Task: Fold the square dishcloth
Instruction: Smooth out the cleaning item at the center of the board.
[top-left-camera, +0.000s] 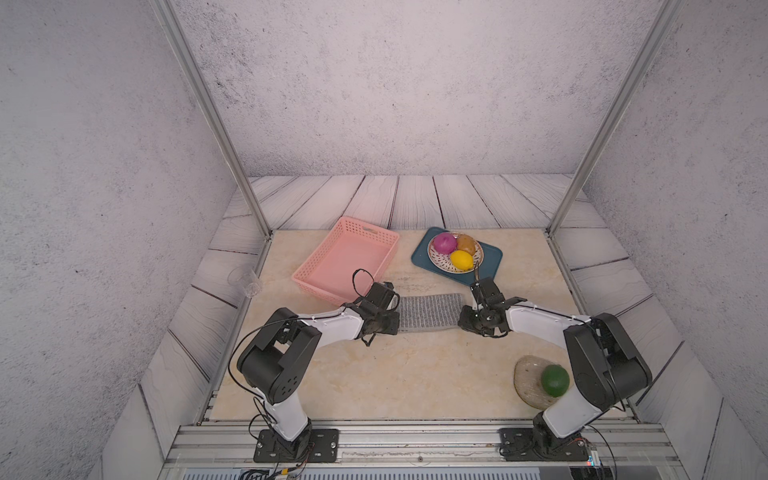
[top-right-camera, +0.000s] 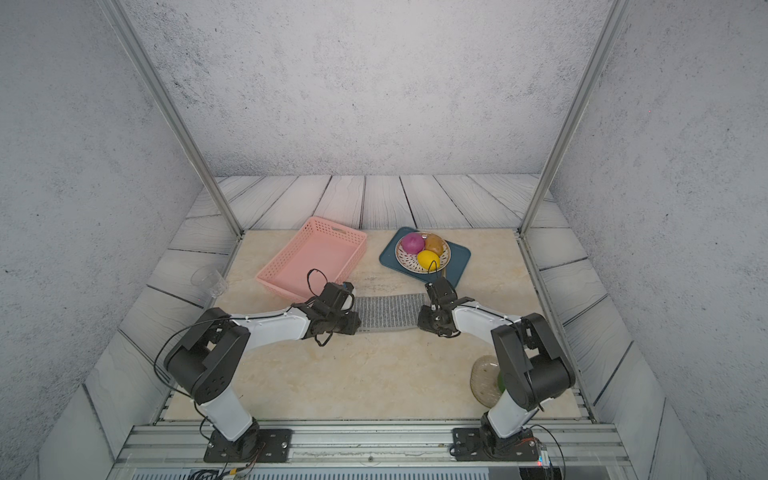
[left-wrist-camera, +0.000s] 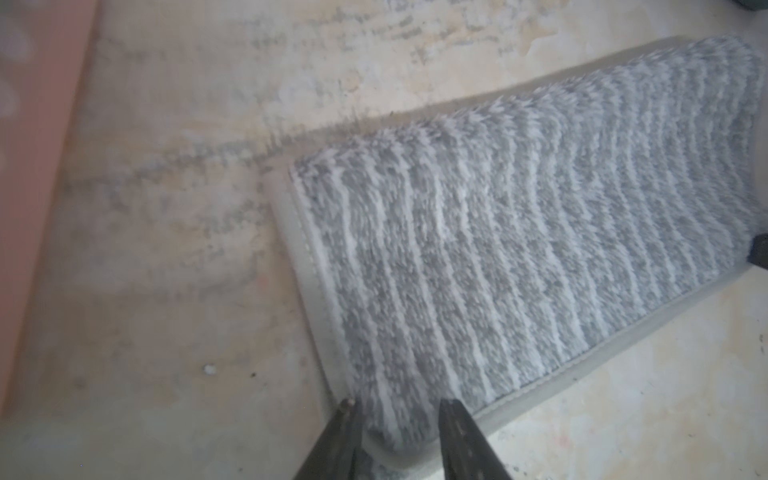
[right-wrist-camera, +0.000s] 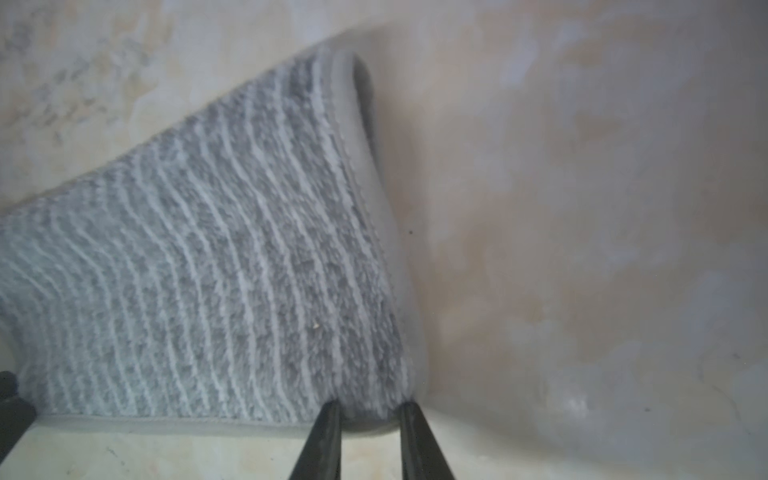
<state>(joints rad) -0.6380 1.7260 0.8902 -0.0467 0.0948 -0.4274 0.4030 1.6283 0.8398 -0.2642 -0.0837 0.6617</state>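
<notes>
The square dishcloth (top-left-camera: 430, 311) (top-right-camera: 386, 311), grey with fine white stripes and a pale trim, lies doubled over into a strip in the middle of the table. My left gripper (top-left-camera: 397, 321) (top-right-camera: 357, 321) is at the strip's near left corner. In the left wrist view the corner of the dishcloth (left-wrist-camera: 519, 249) sits loose between the parted left gripper (left-wrist-camera: 398, 403) fingers. My right gripper (top-left-camera: 463, 318) (top-right-camera: 420, 318) is at the near right corner. There the dishcloth (right-wrist-camera: 208, 270) bulges between the right gripper (right-wrist-camera: 371, 405) fingers, its side edge lifted a little off the table.
A pink basket (top-left-camera: 345, 257) stands just behind the left gripper. Behind the right gripper a teal tray (top-left-camera: 490, 257) carries a plate (top-left-camera: 436, 259) of produce. A speckled mat (top-left-camera: 528, 384) with a green fruit (top-left-camera: 555, 380) lies near the right arm's base. A clear cup (top-left-camera: 245, 280) lies off the table's left edge.
</notes>
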